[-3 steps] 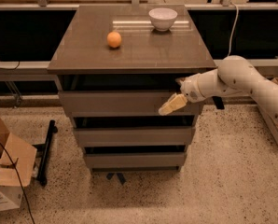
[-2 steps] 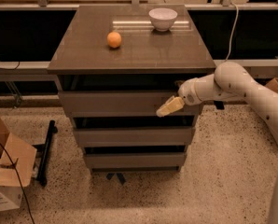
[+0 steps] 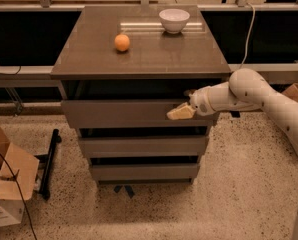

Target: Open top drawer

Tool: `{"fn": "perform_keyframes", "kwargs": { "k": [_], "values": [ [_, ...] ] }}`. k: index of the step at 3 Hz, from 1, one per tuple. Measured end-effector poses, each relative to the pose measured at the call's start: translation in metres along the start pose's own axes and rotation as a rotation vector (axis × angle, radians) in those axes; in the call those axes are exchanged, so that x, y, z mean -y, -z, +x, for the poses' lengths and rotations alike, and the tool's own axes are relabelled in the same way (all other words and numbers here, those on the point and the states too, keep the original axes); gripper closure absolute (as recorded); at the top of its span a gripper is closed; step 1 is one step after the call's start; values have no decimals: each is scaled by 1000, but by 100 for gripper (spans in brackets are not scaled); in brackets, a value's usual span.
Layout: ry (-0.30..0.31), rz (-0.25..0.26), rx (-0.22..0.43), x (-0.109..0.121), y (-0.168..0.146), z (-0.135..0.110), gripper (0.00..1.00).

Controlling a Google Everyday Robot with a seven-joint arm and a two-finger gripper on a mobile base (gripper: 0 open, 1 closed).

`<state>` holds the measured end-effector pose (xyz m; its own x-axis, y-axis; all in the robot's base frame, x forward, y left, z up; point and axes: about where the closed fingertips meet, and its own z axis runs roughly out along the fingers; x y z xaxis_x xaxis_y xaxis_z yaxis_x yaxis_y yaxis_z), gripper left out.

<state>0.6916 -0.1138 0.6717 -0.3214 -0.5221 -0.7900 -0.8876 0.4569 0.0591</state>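
Observation:
The top drawer (image 3: 119,114) is the widest of three grey-brown drawer fronts, just under the cabinet top, with a dark gap above its upper edge. My gripper (image 3: 181,109) is at the right part of that front panel, at its upper edge, touching it. My white arm (image 3: 249,91) reaches in from the right. The two narrower drawer fronts (image 3: 141,146) sit below it.
An orange (image 3: 121,42) and a white bowl (image 3: 174,20) stand on the cabinet top (image 3: 154,59). Cardboard boxes (image 3: 6,184) and a black bar (image 3: 49,161) lie on the floor at the left. A dark ledge runs behind the cabinet.
My gripper has shifted slightly left along the top drawer's front. The drawer front has come out slightly.

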Motion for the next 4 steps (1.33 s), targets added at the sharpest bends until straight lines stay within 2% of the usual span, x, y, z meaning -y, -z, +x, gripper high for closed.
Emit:
{"fn": "perform_keyframes", "kwargs": {
  "k": [1, 2, 3, 4],
  "values": [
    [0, 0, 0, 0, 3, -3, 70],
    [0, 0, 0, -1, 7, -9, 98],
    [0, 0, 0, -1, 10, -12, 100],
    [0, 0, 0, -1, 10, -13, 81]
  ]
}}
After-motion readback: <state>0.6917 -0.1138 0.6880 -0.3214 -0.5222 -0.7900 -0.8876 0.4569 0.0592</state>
